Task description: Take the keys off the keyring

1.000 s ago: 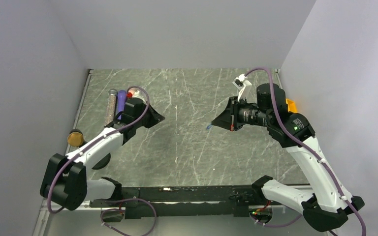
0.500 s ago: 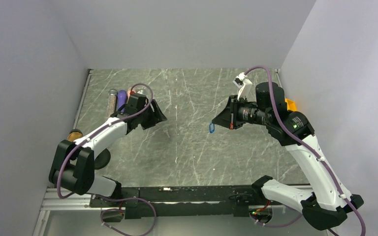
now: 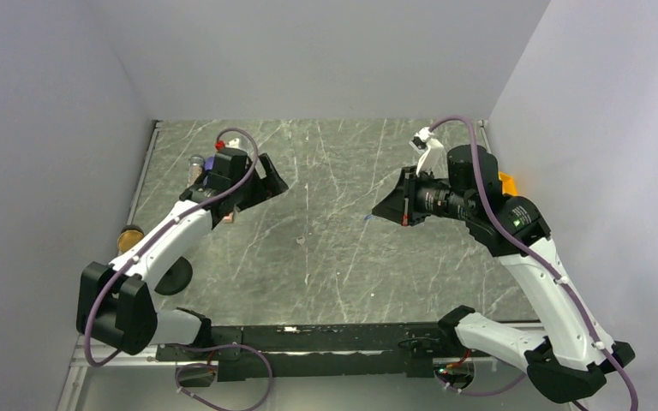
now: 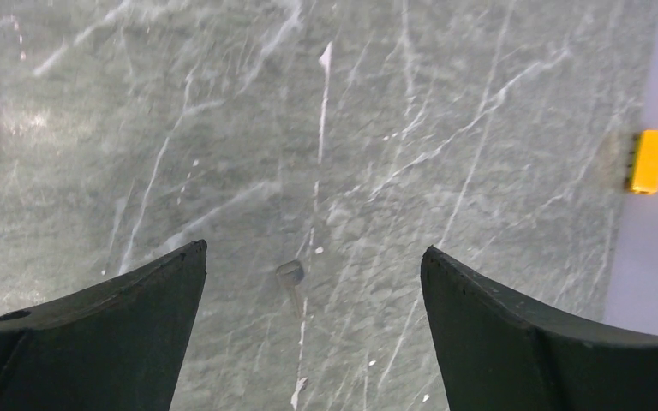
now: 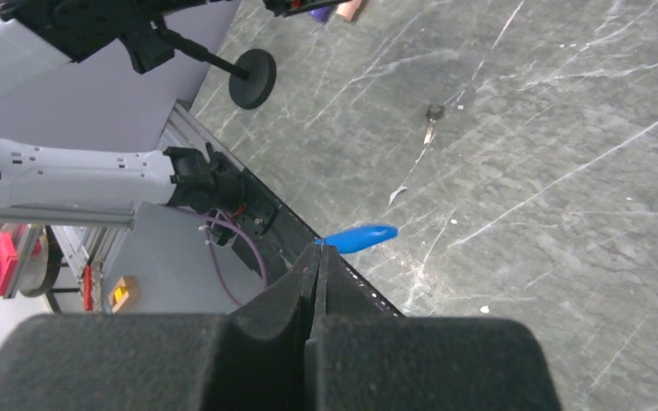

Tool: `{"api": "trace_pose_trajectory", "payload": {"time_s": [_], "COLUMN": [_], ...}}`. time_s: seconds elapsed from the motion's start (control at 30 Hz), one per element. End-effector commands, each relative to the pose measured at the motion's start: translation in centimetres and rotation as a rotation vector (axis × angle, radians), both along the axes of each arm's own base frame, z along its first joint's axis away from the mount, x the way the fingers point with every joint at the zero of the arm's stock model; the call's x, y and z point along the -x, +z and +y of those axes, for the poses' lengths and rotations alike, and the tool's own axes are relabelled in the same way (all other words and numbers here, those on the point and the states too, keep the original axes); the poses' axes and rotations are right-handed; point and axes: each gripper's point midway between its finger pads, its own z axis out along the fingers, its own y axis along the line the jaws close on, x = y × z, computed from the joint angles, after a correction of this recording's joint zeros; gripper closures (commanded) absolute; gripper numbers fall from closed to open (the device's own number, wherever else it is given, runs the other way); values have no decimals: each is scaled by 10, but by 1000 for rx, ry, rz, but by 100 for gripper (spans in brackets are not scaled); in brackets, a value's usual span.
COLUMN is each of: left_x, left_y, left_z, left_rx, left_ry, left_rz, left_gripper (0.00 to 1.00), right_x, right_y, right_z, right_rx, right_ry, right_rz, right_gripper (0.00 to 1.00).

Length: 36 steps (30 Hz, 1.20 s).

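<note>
The right gripper (image 5: 317,249) is clamping the blue piece (image 5: 360,236) aloft; the left gripper (image 4: 313,253), jaws wide apart, is hovering above the key (image 4: 290,275), having just released it.

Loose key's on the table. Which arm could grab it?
Left. The left gripper has open jaws framing the loose key in its wrist view; the right gripper is shut on the blue piece.

No readable text or labels; views perhaps too coarse.
</note>
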Motion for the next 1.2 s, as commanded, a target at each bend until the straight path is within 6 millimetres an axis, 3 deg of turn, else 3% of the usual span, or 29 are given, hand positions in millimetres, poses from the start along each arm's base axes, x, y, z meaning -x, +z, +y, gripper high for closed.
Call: {"api": "trace_pose_trajectory", "payload": {"time_s": [0.0,0.3,0.57,0.83,1.17], "left_x": [-11,-12,-9,4,25], "left_y": [52,87,106,127,159], "left_z": [1,-22,-23,-19,-6], "left_rx": [29,99,85,65,13], "left_ry": [13,-121,-169,-207,-235], "left_rz": [-125,-217,-282,-345,-425], "left_gripper": [3,7,6,6,5], "right_x": [-3,-14,-39,-85,-154], "right_y": [9,-16,-44,-83,-96], "right_z": [-9,-12,-4,6,14], "right_rx": [0,5,27,70,15], "right_ry": [-66,-150,-181,-156,-160], "right_rz": [-27,20,49,124,170], "right_gripper": [100,100,100,100,100]}}
